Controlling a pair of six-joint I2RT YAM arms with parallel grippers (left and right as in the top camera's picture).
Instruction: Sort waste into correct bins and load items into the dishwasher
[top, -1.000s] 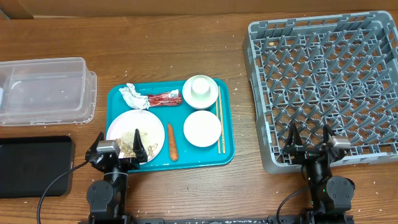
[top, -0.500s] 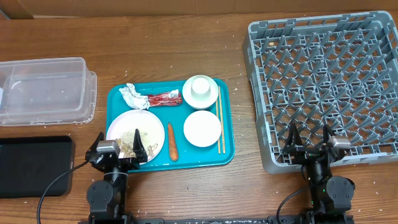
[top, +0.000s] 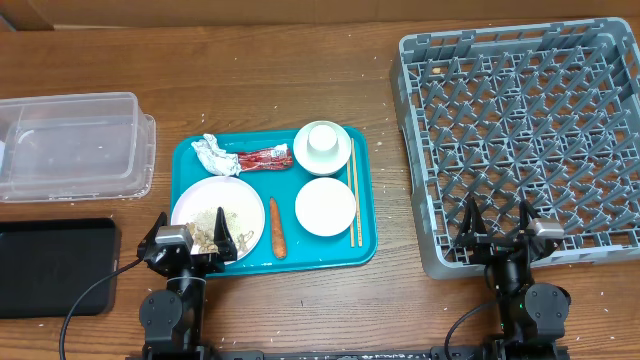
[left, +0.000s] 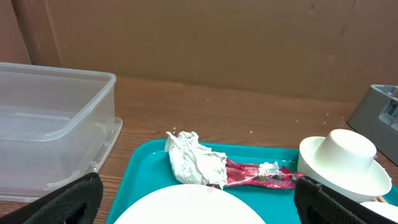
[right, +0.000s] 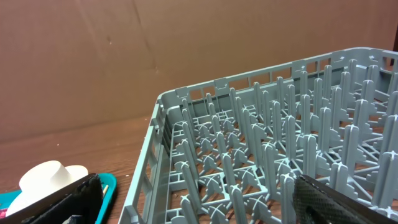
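left claw (top: 192, 242) spread, well above near edge of large plate (top: 240, 203). right claw (top: 497, 232) spread at near rim of grey rack (top: 520, 120). on teal tray (top: 310, 255): white-silver wrapper (top: 212, 152), red wrapper (top: 264, 158), carrot (top: 276, 226), chopsticks (top: 353, 190). plate holds what looks like rice scraps (top: 212, 228). clear tub (top: 70, 145) and black tray (top: 55, 265) sit left on bench (top: 300, 80).

Brown wooden table (top: 300, 90), grain running left-right, pale specks scattered over it. Teal tray (top: 367, 190) lies flat directly ahead of left claw (top: 190, 243), its near edge under the fingertips. Clear tub (top: 70, 100) ahead and well left of left claw. Black tray (top: 55, 265) just left of left claw, apart from tub. Grey dish rack (top: 405, 150) ahead of right claw (top: 497, 230), near rim beneath its fingers. Strip of bare wood between rack and teal tray.
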